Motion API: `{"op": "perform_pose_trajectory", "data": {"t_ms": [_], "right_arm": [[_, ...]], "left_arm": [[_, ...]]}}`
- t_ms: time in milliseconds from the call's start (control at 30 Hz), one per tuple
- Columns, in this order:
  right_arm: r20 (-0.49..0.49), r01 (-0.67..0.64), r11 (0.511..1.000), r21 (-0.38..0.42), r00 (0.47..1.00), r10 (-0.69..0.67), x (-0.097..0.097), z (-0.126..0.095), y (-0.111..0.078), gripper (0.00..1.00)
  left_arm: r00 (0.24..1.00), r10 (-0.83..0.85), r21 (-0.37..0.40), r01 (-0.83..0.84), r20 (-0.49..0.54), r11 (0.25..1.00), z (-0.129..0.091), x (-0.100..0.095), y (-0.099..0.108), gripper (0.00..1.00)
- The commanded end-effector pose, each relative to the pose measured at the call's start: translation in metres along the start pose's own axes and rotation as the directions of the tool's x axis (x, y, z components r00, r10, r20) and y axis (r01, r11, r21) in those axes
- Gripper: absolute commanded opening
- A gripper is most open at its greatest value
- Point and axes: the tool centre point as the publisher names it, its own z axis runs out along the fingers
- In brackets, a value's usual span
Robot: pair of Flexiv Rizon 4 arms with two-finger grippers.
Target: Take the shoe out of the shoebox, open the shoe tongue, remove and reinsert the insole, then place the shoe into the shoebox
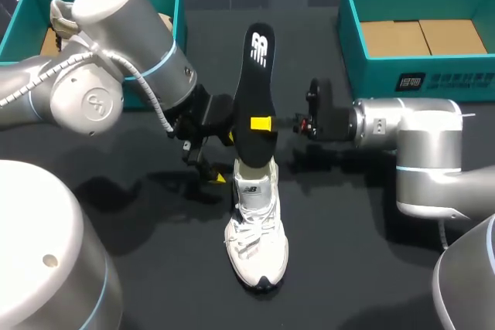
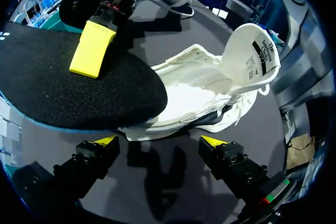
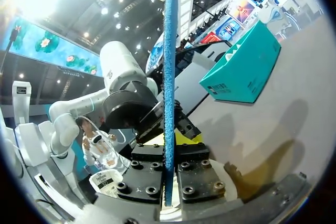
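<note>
Clamping insole (image 1: 259, 75) upright in right gripper (image 3: 169, 166), lower end at shoe (image 1: 257, 229) mouth.
Keep clamp firm, steer along shoe's length; brace shoe, just ahead of left gripper (image 2: 159, 141) with fingers spread and empty.

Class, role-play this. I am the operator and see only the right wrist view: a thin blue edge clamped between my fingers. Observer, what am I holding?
Observer: A black fabric insole with a blue underside; the head view shows its black face, standing upright.
Operator: Where is its lower end?
Observer: At the heel opening of the white laced sneaker on the dark table.
Operator: Is the other arm gripping anything?
Observer: No. The left gripper is open, with the sneaker ahead of its fingers.
</note>
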Motion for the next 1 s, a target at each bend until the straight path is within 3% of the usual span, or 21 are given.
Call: {"op": "perform_pose_trajectory", "data": {"t_ms": [33,1000], "right_arm": [[0.007,0.0,1.0,0.003,1.0,0.0,0.0,0.003,-0.002,0.0],[0.078,-0.013,0.999,0.044,0.997,0.009,0.003,0.005,-0.026,0.0]], "left_arm": [[1.0,0.001,-0.001,-0.001,-0.001,1.0,0.0,0.0,0.0,1.0],[1.0,0.001,-0.001,-0.001,-0.001,1.0,0.0,0.0,0.0,1.0]]}}
